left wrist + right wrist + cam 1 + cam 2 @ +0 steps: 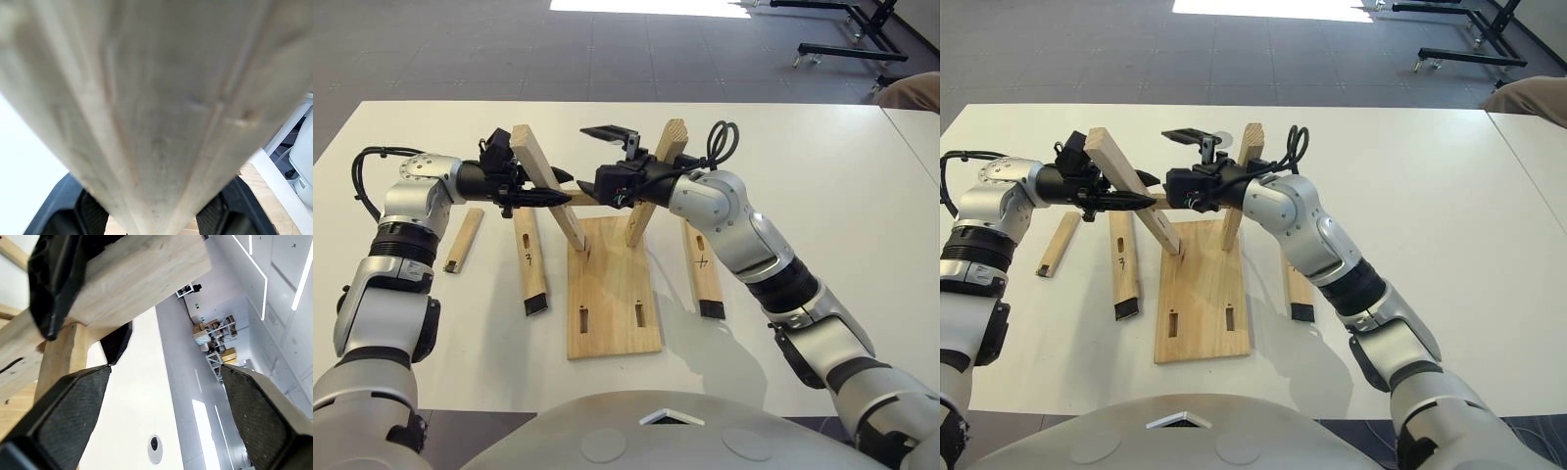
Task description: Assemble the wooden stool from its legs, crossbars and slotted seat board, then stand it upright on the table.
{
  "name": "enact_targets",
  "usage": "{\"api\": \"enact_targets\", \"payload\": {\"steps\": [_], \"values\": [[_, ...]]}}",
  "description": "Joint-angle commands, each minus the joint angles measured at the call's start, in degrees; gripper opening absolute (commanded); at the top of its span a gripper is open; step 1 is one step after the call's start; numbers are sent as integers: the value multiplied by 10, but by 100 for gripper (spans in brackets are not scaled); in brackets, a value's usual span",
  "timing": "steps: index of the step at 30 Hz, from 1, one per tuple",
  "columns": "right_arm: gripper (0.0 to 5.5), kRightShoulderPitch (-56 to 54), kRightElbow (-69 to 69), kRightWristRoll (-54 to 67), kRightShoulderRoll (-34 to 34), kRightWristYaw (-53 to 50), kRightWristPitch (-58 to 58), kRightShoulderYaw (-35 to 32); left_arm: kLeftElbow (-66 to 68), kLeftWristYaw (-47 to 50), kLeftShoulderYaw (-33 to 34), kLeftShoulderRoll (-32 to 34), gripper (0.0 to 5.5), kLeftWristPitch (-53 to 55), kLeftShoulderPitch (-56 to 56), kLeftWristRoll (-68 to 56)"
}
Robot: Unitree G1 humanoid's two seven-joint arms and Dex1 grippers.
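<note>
On the white table (pixel 822 196), farthest to the left, a loose crossbar (pixel 463 238) lies flat, and just right of it a first lying leg (pixel 530 262) rests lengthwise with its dark-tipped end toward the robot. Above that leg's far end, the left jaws are closed on the tilted leg (pixel 546 184). One finger sits in front of the wood and one behind it. In the left wrist view the leg runs straight between the two pads (pixel 93 215). This leg leans with its top to the left, and its lower end meets the far-left part of the slotted seat board (pixel 610 289). The board lies flat in the middle of the table, and two open slots (pixel 582 318) show near its front edge. A fitted crossbar (pixel 579 200) runs from the tilted leg toward the second standing leg (pixel 658 176), partly hidden by the grippers. Between the two raised legs the right jaws stand wide apart and hold nothing. The upper finger (pixel 609 131) is lifted well above the crossbar, and the right wrist view shows nothing gripped between the pads (pixel 73 416). The second standing leg leans with its top to the right, its foot on the board's far-right part. Whether either foot sits in a slot cannot be told. Farther right, a second lying leg (pixel 704 269) rests flat beside the board.
</note>
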Motion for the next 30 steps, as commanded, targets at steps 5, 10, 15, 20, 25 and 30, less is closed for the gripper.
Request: {"api": "enact_targets", "payload": {"steps": [5,10,15,20,25,30], "values": [[408,18,21,-50,-54,111,62,48,16,-5,-25,0,202,6,25,38],[408,12,17,-26,-45,104,54,29,18,-5,-28,-7,202,-1,26,48],[408,-39,-21,142,33,60,56,-121,15,-5,-24,0,202,-5,38,54],[408,-143,58,406,-13,93,158,-388,4,-5,-20,10,202,-9,43,58],[408,-112,364,413,-209,281,108,-439,-14,-4,-13,14,202,-9,49,63],[408,-65,391,425,-193,355,124,-394,-20,-4,-12,12,202,-1,42,71]]}}
